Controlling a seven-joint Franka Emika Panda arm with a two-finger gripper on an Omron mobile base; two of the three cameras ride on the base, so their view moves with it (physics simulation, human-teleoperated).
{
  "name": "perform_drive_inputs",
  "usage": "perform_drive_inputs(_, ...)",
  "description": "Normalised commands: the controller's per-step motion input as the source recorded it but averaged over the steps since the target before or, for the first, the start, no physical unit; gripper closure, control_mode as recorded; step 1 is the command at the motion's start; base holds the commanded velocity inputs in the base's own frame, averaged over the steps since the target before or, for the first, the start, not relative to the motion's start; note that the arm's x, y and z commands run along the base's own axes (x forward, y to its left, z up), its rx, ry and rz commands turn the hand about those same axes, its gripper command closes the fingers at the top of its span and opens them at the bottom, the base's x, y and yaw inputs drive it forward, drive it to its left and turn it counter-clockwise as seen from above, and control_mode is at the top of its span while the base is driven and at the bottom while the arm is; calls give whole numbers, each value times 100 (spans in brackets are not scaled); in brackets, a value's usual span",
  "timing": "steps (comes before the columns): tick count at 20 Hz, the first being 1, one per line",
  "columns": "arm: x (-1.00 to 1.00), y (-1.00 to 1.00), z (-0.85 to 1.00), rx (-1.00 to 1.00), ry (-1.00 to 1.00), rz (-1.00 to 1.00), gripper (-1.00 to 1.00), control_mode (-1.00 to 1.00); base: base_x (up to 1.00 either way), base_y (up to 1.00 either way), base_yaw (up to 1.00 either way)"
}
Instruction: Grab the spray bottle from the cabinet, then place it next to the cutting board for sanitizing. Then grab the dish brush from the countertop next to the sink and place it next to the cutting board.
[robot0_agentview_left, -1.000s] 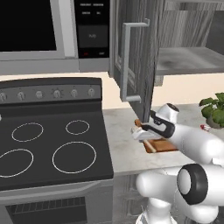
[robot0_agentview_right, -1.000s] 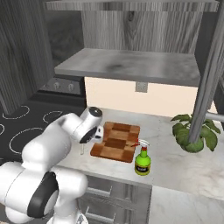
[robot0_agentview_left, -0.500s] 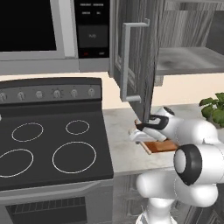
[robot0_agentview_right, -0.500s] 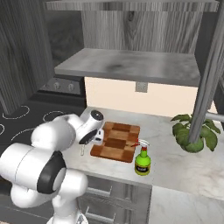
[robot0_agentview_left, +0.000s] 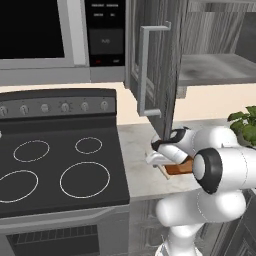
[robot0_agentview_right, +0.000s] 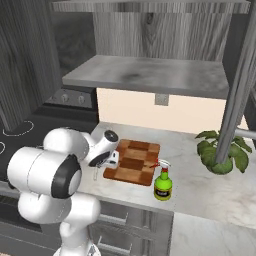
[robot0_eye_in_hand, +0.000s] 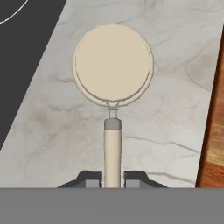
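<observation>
1. Because the gripper (robot0_eye_in_hand: 112, 178) was clenched on only the slim tan handle of the dish brush (robot0_eye_in_hand: 113, 94), with the round cream head reaching well out beyond the fingertips (robot0_eye_in_hand: 91, 178), I judged the brush could pivot or slide in the grip if the arm swung sharply.
2. If the fingers let go while the brush hung above the countertop (robot0_eye_in_hand: 175, 65), the head-heavy end would likely tip down first, and the brush might roll away from the cutting board (robot0_eye_in_hand: 212, 144).
3. A release too far to the other side risked dropping it onto the black stovetop (robot0_eye_in_hand: 22, 57), which lay just beyond the stone strip opposite the board.
4. Lowering further toward the board could knock the handle against its raised wooden edge.
5. In the right base view, the spray bottle (robot0_agentview_right: 163, 182) stood upright just beside the board's near corner, so a wide sweep past the board might topple it.
6. The brush looked intact: flat circular head, small grey collar, straight pale stick running back between the fingers.
</observation>
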Motion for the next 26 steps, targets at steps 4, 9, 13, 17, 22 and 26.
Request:
perform_drive_inputs(4, 8, 0, -16, 0, -1, 0, 100, -100, 0, 0, 0)
perform_drive_inputs(9, 9, 0, -10, 0, -4, 0, 100, -100, 0, 0, 0)
perform_drive_inputs(13, 6, 0, -8, 0, -5, 0, 100, -100, 0, 0, 0)
perform_drive_inputs(17, 5, 0, -12, 0, -2, 0, -100, -100, 0, 0, 0)
perform_drive_inputs(22, 0, 0, 0, 0, 0, 0, -100, -100, 0, 0, 0)
perform_drive_inputs(26, -11, 0, 19, 0, -12, 0, -100, -100, 0, 0, 0)
